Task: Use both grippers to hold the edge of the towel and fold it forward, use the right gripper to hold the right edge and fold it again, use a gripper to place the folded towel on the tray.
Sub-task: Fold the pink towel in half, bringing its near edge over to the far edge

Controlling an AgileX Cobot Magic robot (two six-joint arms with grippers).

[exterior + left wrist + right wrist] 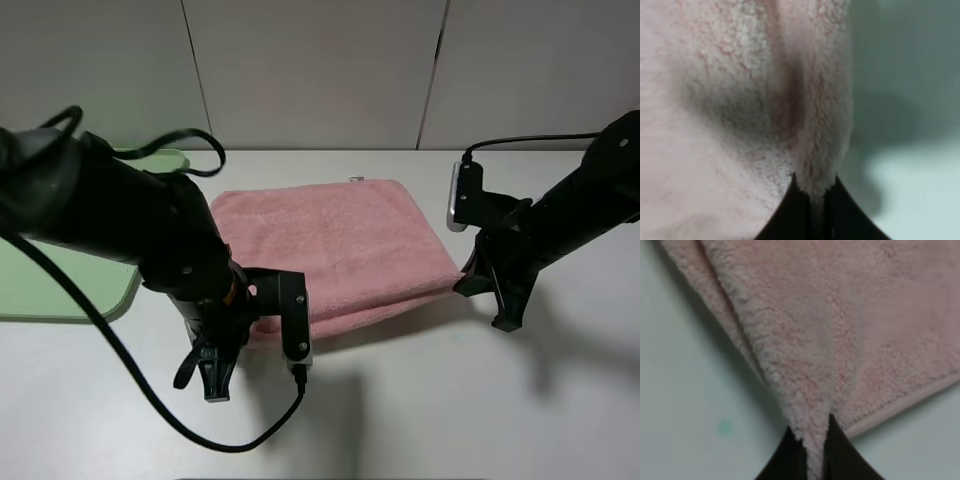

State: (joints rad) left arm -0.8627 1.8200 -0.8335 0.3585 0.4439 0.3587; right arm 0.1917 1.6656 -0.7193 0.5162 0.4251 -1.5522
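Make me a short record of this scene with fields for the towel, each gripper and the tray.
Towel: salmon-pink fluffy terry towel, lying on the white table, two layers showing along its near edge
Left gripper: shut, pinching the towel's near left corner
Right gripper: shut, pinching the towel's near right corner
Tray: flat light green plastic tray, left of the towel, partly hidden; towel not yet on it

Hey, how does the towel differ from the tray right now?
The towel is pink and fluffy; the tray is smooth light green. The towel lies doubled mid-table; the tray sits flat at the left, partly behind the left arm. The left gripper and right gripper pinch the towel's near corners; neither is at the tray. The towel and tray are both on the table.
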